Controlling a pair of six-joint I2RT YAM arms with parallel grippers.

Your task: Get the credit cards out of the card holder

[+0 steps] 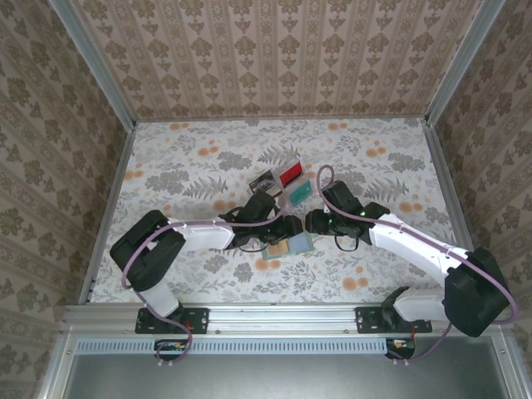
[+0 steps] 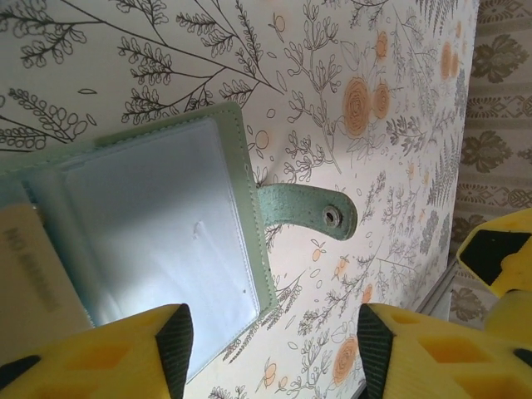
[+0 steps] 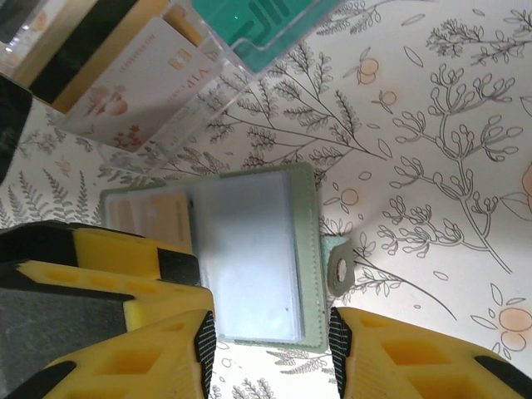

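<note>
Left pincer (image 2: 274, 349): jaws apart, nothing clamped; it hangs over one corner of the card holder (image 2: 166, 224). I see the holder lying open and flat near the middle of the surface (image 1: 183, 166), slightly toward the near edge. Its strap (image 2: 312, 214) with a snap sticks out sideways onto the floral print. The tan card (image 3: 154, 218) sits in the sleeve of one panel. Just beyond the holder, toward the far edge and outside it, lie the black card (image 1: 264, 181), then the red card (image 1: 291, 174), with the teal card (image 1: 299, 194) closest to the holder. Right pincer (image 3: 270, 357): jaws apart, one fingertip on either side of the other panel's edge. I cannot tell whether they touch it.
</note>
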